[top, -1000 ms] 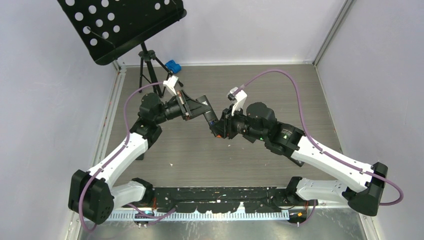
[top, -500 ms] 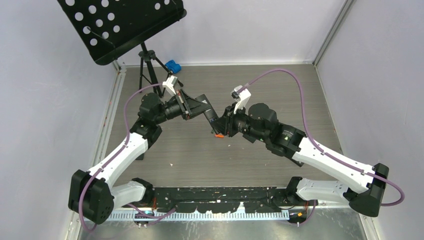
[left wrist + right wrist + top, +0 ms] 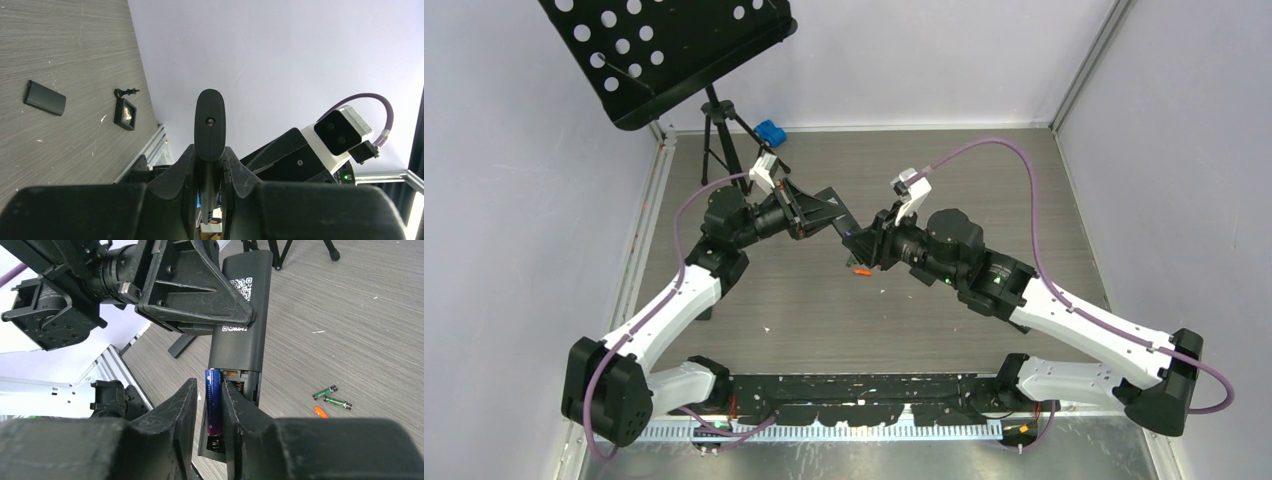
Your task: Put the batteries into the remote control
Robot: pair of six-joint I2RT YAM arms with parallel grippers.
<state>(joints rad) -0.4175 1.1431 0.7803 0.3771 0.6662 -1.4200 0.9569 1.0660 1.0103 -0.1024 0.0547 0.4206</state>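
Purple battery (image 3: 213,405): lying in the open bay of the remote control (image 3: 241,335), lengthwise, its top end near the upper contact; a second slot beside it looks unfilled, spring showing.
Right gripper (image 3: 208,405): fingers close either side of the purple cell, clamped on it or just guiding it; I cannot tell whether it is fully seated.
Remote control: held off the table, back side up, by the left gripper (image 3: 210,172), whose fingers are closed on its body.
Spare batteries: two dark green cells (image 3: 331,396) and an orange one (image 3: 320,412) lie on the table near each other.
Battery cover (image 3: 45,97): flat black piece lying on the table, well apart.
Step in hand: seating the first cell.
Next move: likely press the purple cell flat against its spring, then release and fetch another from the table.
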